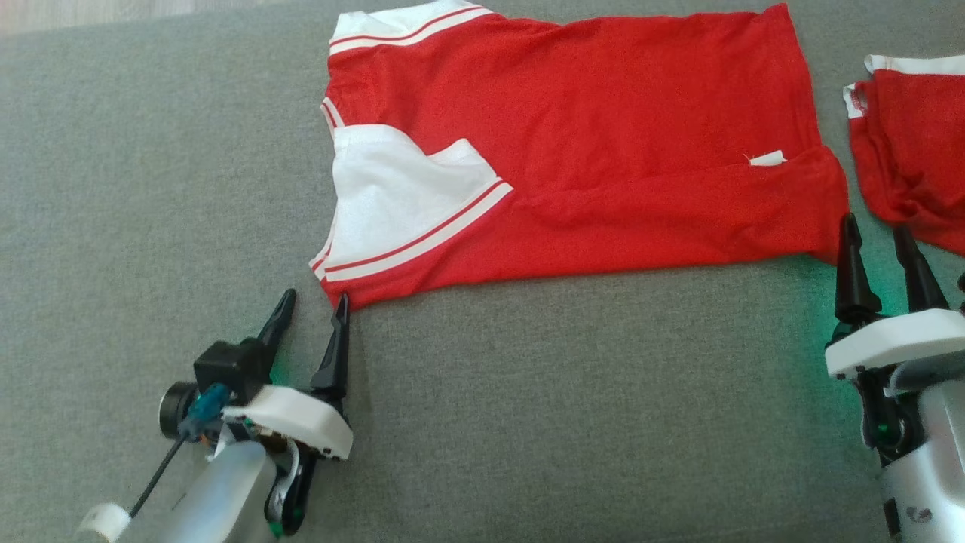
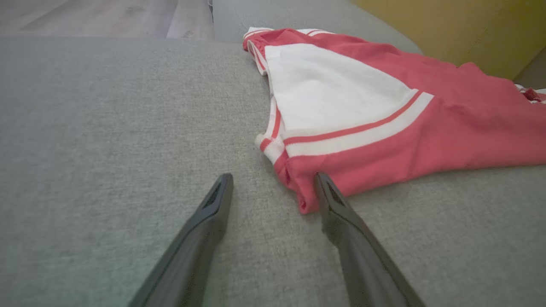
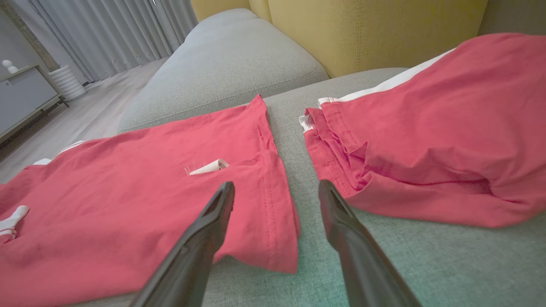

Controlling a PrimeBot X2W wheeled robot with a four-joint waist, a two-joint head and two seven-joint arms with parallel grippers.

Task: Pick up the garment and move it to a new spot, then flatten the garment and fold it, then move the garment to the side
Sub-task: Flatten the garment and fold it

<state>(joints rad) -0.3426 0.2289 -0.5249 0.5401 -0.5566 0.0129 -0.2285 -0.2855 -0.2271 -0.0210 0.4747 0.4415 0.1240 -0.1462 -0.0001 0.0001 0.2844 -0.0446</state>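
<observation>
Grey sofa seat (image 1: 528, 392) carries a folded red-and-white garment (image 1: 603, 136), with a second red garment (image 1: 912, 151) just beside it

I see the garment (image 1: 573, 151) flat on the cushion (image 1: 151, 188), a second garment (image 1: 912, 143) just right of it. Left gripper (image 1: 316, 296) sits at its near-left corner, right gripper (image 1: 876, 225) at its near-right corner.

We see soft, even daylight with faint shadows, a green glow on the grey cushion (image 1: 799, 302) beside the right gripper (image 1: 876, 225), and wrist views bending at the edges, the near fingers (image 3: 187, 260) slightly blurred.
</observation>
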